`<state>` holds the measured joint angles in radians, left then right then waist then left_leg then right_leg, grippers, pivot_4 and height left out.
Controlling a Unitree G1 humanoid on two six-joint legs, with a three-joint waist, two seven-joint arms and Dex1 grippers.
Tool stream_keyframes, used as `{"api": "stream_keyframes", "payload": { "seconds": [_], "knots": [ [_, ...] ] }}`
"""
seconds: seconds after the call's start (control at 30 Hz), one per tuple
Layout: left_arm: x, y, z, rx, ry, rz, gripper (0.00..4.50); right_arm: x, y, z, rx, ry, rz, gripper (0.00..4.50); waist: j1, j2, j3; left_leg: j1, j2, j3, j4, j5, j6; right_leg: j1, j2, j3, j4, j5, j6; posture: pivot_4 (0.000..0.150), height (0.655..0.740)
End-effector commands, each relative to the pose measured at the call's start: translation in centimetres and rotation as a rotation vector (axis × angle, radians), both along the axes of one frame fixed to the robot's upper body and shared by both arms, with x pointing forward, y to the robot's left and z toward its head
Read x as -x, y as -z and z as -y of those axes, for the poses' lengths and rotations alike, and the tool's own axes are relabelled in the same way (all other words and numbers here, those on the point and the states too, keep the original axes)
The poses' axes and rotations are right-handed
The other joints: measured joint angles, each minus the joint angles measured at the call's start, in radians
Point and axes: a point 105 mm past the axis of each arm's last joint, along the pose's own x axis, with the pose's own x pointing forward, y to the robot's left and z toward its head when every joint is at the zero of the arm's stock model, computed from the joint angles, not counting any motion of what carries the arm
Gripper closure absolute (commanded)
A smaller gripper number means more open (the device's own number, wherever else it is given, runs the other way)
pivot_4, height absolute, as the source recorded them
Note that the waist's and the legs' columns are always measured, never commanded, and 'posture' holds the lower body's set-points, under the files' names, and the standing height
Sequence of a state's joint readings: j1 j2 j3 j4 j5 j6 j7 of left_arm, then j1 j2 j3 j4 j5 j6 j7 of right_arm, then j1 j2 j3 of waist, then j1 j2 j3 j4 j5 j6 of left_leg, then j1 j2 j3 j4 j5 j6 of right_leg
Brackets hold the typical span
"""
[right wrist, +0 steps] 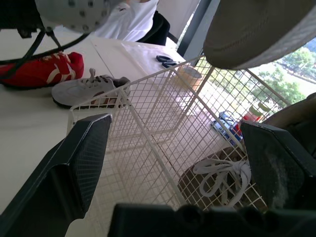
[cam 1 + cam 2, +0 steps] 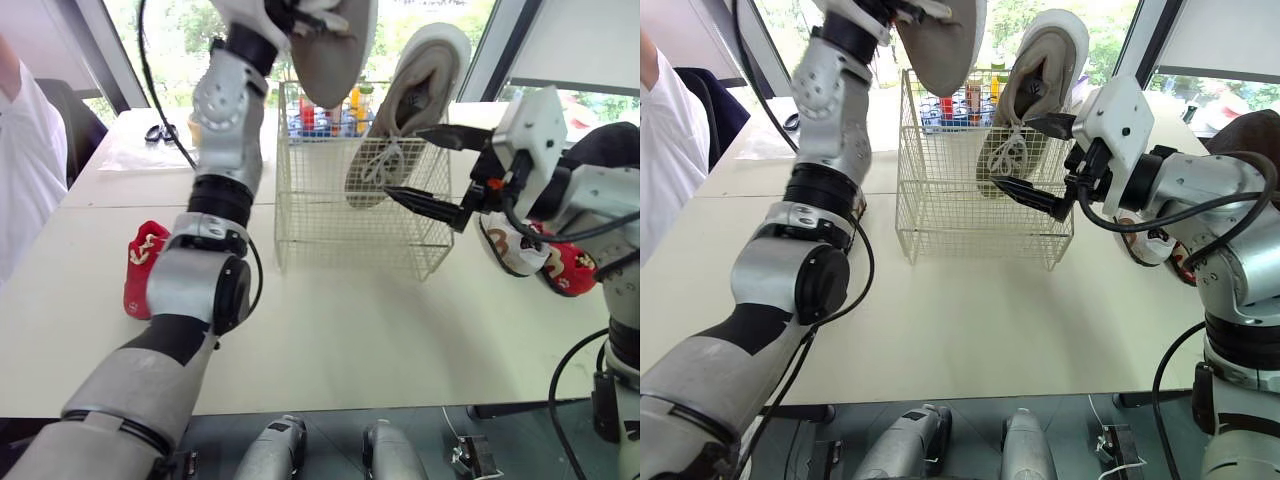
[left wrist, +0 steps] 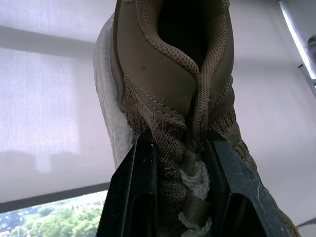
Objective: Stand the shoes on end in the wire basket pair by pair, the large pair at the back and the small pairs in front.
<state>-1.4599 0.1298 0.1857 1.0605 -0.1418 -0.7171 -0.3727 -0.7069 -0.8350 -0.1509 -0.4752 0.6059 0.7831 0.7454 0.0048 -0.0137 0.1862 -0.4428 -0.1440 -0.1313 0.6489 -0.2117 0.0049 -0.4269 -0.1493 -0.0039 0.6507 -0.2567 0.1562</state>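
My left gripper (image 3: 183, 187) is raised high over the wire basket (image 2: 330, 215), shut on the laced upper of a large tan shoe (image 2: 338, 45). The other large tan shoe (image 2: 410, 95) stands on end in the basket's right part, toe down, heel above the rim. My right gripper (image 2: 403, 163) is open at the basket's right front, close beside that shoe, nothing held. A small red shoe (image 2: 143, 265) lies on the table left of the basket, with a small grey shoe (image 1: 89, 89) near it. A white-and-brown small shoe (image 2: 510, 245) and another red one (image 2: 570, 268) lie to the right.
Coloured bottles (image 2: 325, 115) stand behind the basket. Scissors (image 2: 160, 132) and a roll of tape (image 1: 190, 74) lie at the table's back left. A person in a white shirt (image 2: 20, 150) sits at the left edge. Bare table (image 2: 350, 330) stretches in front of the basket.
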Motion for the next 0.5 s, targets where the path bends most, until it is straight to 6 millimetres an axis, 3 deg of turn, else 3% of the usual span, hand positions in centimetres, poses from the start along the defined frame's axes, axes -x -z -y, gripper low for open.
{"api": "stream_keyframes", "payload": {
  "seconds": [0.03,0.5],
  "knots": [
    [1.8,-1.1,-0.2,0.025,-0.095,0.168,3.88,1.0,-1.2,0.1,-0.015,0.009,0.060,0.00,0.001,0.000,0.000,0.000,0.000,0.000,0.000,0.000,0.000,0.000,0.000,0.000,0.000,0.000,0.000,0.150,0.7400],
    [-0.3,2.6,-0.5,0.027,-0.282,0.090,3.88,1.6,-1.6,0.0,-0.017,0.026,0.073,0.00,0.007,0.000,0.000,0.000,-0.001,0.000,0.001,0.000,0.001,0.000,0.000,0.000,0.001,0.001,0.001,0.150,0.7400]
  ]
}}
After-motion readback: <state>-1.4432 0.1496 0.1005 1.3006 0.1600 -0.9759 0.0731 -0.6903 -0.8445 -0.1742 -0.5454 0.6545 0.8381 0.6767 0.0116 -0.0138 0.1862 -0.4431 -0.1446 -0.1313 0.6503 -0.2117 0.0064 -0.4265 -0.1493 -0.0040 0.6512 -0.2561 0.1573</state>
